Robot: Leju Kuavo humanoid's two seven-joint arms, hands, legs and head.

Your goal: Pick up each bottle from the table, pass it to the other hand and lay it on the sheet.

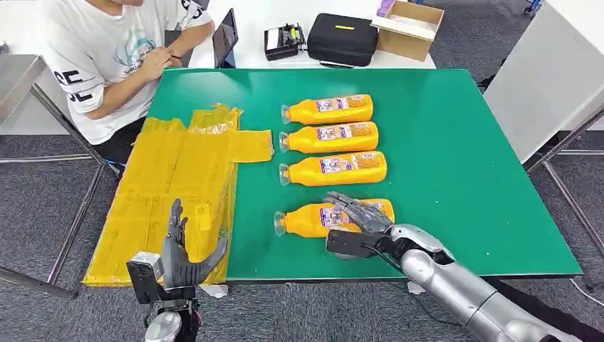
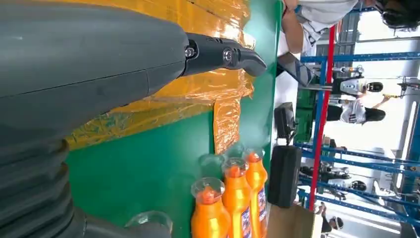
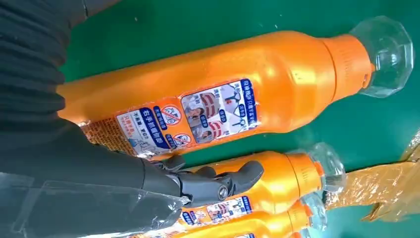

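Four orange bottles with clear caps lie side by side on the green table [image 1: 456,157], caps pointing left. My right hand [image 1: 360,214] lies over the labelled body of the nearest bottle [image 1: 306,219], fingers spread across it. That bottle [image 3: 223,94] still rests on the table, between the dark fingers and the thumb [image 3: 218,183], which are not closed round it. The other three bottles [image 1: 338,169] [image 1: 335,137] [image 1: 335,109] lie beyond it. My left hand [image 1: 184,256] is open and empty, fingers raised, above the near edge of the yellow sheet [image 1: 178,178].
A person [image 1: 107,50] sits at the table's far left corner beside a tablet [image 1: 224,35]. Behind the table stand a small black device [image 1: 283,39], a black case [image 1: 342,35] and a cardboard box [image 1: 409,21]. The sheet overhangs the table's left edge.
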